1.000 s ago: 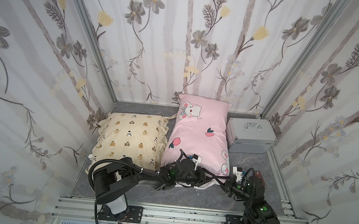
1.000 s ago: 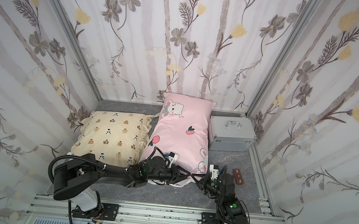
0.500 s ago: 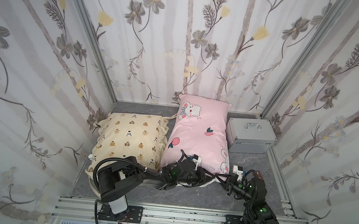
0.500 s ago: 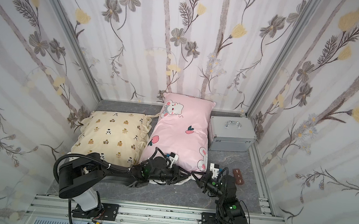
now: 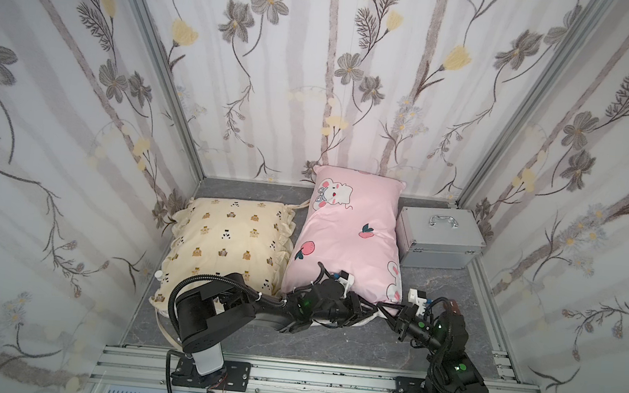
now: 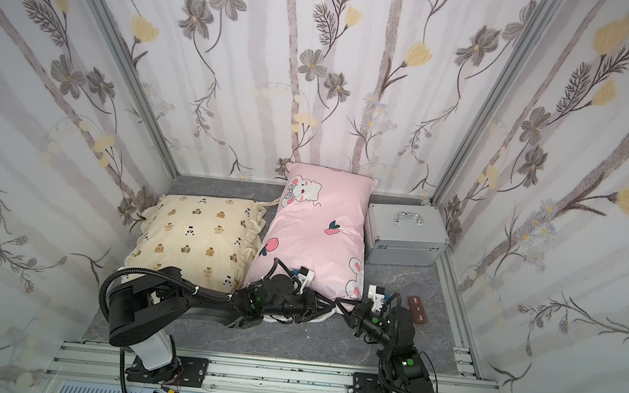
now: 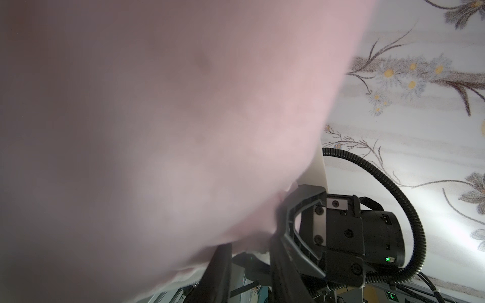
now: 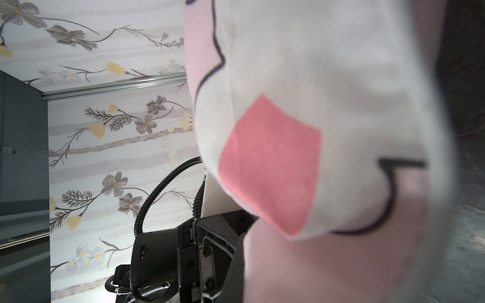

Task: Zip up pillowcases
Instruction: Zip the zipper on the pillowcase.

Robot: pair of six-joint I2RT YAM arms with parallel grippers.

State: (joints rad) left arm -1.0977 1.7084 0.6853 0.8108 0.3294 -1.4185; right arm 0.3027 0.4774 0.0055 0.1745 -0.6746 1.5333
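Left arm draws in, tool narrows
The left arm's (image 5: 215, 314) bulky rear joint has shifted slightly away from the table's (image 5: 330, 344) left edge. The left tool (image 5: 367, 309) has brought its jaws closer together at the pink pillowcase's (image 5: 349, 228) near edge.

left arm (image 5: 215, 310): chunky matte black, pale grey base column (image 5: 207, 358) on a black bolted plate (image 5: 238, 375) | right arm (image 5: 449, 328): black as well, green light (image 5: 461, 367) glowing bright | right gripper (image 7: 278, 217): black shell, round screws (image 7: 319, 210), curved fingers (image 7: 288, 228) with cut-outs | behind the fingers: ribbed black hose (image 7: 420, 236), white block (image 5: 417, 296)
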